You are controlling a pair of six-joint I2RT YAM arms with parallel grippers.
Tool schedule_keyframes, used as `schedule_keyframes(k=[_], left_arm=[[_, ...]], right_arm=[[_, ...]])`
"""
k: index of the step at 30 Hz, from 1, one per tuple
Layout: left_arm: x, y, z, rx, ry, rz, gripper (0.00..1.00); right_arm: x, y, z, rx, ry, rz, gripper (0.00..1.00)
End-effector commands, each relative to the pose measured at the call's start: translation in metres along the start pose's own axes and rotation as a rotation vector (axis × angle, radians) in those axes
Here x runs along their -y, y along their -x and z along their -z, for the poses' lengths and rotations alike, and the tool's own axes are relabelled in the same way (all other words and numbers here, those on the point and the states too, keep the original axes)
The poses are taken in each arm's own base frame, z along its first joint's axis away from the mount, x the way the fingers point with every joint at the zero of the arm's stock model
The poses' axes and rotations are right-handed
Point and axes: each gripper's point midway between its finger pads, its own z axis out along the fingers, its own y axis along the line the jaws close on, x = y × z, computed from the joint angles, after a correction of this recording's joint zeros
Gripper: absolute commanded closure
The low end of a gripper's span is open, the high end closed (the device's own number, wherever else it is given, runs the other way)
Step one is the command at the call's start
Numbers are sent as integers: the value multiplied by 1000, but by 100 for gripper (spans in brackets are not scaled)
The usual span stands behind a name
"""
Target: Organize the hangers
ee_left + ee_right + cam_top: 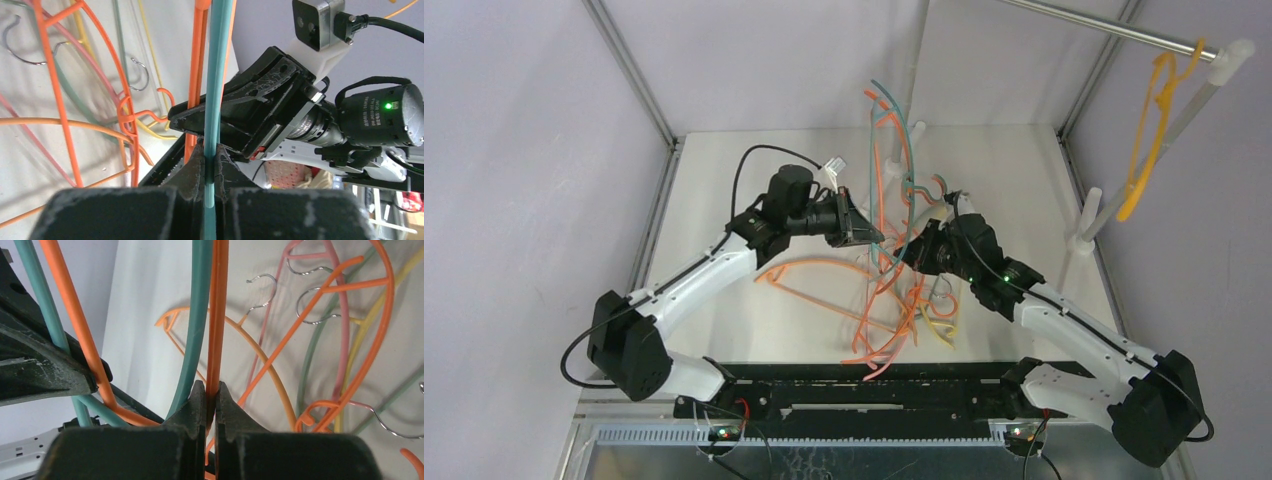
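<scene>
lying tangled on the tabletop [1004,170], loose hangers [904,330] sprawl between the arms; just beyond, the left fingers [190,175] pinch a teal hanger [216,75] and the right fingers [192,410] clamp an orange hanger [217,315], both upright; farthest off, a yellow hanger [1129,200] hangs from the steel rail [1104,26].

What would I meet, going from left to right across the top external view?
The left arm's base, left gripper shut on the teal hanger, right gripper shut on the orange hanger, yellow hanger on the rail.
</scene>
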Motion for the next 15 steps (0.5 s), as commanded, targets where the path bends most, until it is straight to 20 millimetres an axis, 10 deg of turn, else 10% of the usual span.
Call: schedule_keyframes(k=[1, 10, 15], left_arm=[[61, 35, -11, 108, -232, -27, 100], [70, 15, 18, 51, -268, -49, 100], [10, -2, 29, 8, 27, -145, 100]], right_arm=[[-74, -19, 28, -125, 293, 132, 100], [28, -22, 45, -46, -122, 134, 100], [63, -12, 65, 25, -213, 97, 100]])
